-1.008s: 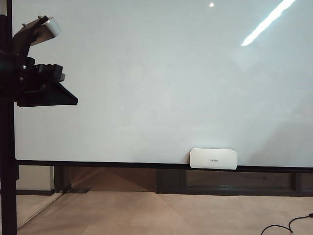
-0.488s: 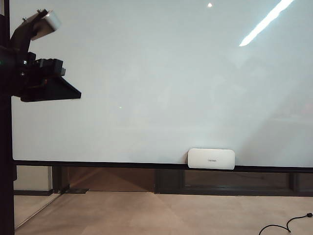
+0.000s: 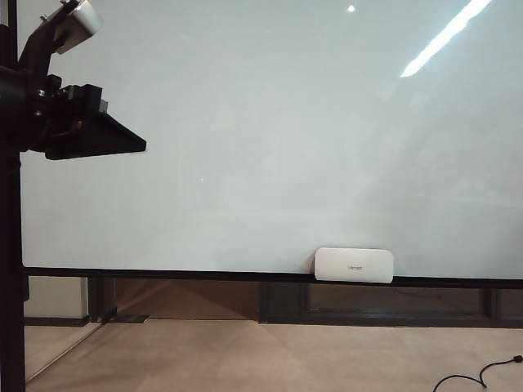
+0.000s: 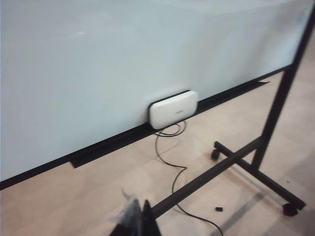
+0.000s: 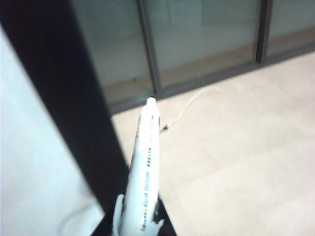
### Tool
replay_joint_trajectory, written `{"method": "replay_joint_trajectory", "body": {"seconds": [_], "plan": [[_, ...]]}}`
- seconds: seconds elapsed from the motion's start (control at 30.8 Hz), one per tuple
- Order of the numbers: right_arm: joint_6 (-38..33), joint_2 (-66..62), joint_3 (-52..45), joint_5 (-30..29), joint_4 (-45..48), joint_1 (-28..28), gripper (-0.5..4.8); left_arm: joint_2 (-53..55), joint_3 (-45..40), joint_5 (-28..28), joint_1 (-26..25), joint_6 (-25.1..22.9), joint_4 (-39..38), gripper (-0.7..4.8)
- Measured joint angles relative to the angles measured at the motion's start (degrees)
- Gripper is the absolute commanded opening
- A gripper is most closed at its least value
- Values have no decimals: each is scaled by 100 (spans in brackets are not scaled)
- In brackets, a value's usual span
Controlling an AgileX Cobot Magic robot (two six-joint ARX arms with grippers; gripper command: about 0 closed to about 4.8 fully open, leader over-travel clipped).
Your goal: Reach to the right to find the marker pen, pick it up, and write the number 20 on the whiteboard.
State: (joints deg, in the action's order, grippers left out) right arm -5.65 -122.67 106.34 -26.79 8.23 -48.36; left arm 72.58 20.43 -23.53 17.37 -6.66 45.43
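Whiteboard [image 3: 270,139]: a very large glossy pale board in a thin black frame is seen filling most of the exterior view; its surface is seen bare, with only light reflections near the top right. In the left wrist view [image 4: 98,64] it is seen at a slant above a pale floor.
Number 20: no strokes are seen on the board.
Marker pen [image 5: 146,167]: a white barrel with rows of dark print is seen in the right wrist view, held at its lower end and pointing away from the camera, its tip out over the pale floor. The board's black frame edge is seen just beside it.
Right gripper [image 5: 140,223]: only the dark finger bases at the picture's edge are seen, closed around the marker pen's lower end. It is not seen in the exterior view.
Left gripper [image 3: 106,139]: a dark wedge-shaped body is seen at the left edge of the exterior view, in front of the board's upper left part, with a white-capped camera mount above it. In the left wrist view only a dark blurred tip [image 4: 140,221] is seen; whether the jaws stand open or closed cannot be told.
Eraser [image 3: 354,265]: a small white rounded rectangle is seen resting on the board's lower ledge, right of centre, against the board; it is also seen in the left wrist view [image 4: 173,109].
Cable [image 4: 172,162]: a thin dark lead is seen trailing from below the eraser across the floor.
Stand [image 4: 246,162]: black bars with castors are seen on the floor.
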Motion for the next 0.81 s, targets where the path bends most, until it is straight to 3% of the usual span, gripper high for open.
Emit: {"method": "replay_joint_trajectory", "body": {"seconds": [0.36, 0.68, 0.81], "plan": [[144, 1421, -11, 70, -2085, 2, -2, -66, 0, -129, 2, 328, 494, -4], [146, 2538, -11, 295, -3340, 107, -2, -1001, 0, -90, 0, 802, 533, -4], [42, 2813, -11, 160, -3427, 315, -2, -1585, 0, -48, 2, 866, 308, -4]]}}
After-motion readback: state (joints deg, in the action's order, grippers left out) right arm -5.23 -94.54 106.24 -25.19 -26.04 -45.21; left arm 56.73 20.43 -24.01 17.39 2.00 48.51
